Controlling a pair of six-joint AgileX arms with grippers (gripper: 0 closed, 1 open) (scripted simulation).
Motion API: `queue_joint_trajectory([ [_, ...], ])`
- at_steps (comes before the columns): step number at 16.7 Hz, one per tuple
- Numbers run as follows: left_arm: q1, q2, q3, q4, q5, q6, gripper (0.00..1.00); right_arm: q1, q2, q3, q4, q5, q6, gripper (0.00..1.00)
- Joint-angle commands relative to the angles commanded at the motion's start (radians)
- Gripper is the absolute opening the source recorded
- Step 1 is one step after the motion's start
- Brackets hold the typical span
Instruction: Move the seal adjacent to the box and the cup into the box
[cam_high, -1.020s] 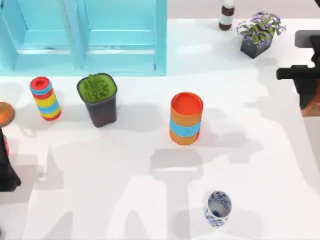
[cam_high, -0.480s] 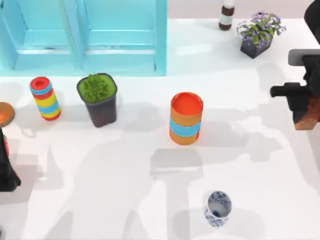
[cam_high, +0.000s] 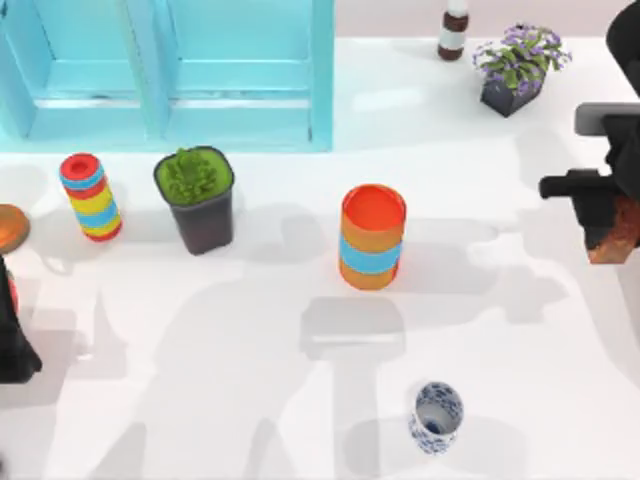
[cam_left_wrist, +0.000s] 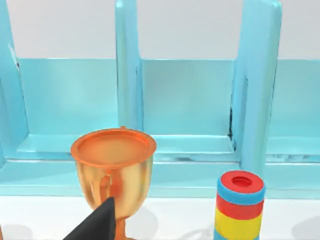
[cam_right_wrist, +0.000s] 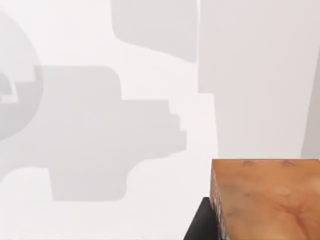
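The reddish-brown seal (cam_high: 616, 236) hangs at the table's right edge, held by my right gripper (cam_high: 606, 216), which is shut on it. The right wrist view shows its glossy speckled block (cam_right_wrist: 265, 200) above bare white table. The small white cup (cam_high: 435, 416) with blue pattern stands upright near the front, right of centre, far from both grippers. The light blue box (cam_high: 170, 70) spans the back left, its compartments also facing the left wrist view (cam_left_wrist: 185, 100). My left arm (cam_high: 12, 335) stays parked at the left edge.
An orange cylinder with a blue band (cam_high: 372, 237) stands mid-table. A dark pot with a green plant (cam_high: 196, 198), a striped cylinder (cam_high: 90, 196) and a copper goblet (cam_left_wrist: 113, 170) line the box's front. A bottle (cam_high: 453, 32) and a purple flower pot (cam_high: 518, 65) sit back right.
My right gripper has moved left and a little toward the front with the seal, bringing more of the seal into the top view. The left arm has not moved.
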Motion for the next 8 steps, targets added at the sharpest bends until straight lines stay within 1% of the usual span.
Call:
queue_joint_trajectory([
  [8, 0.0, 0.0, 0.0, 0.0, 0.0, 0.0, 1.0, 0.0, 0.0, 0.0, 0.0, 0.0, 0.0, 0.83],
])
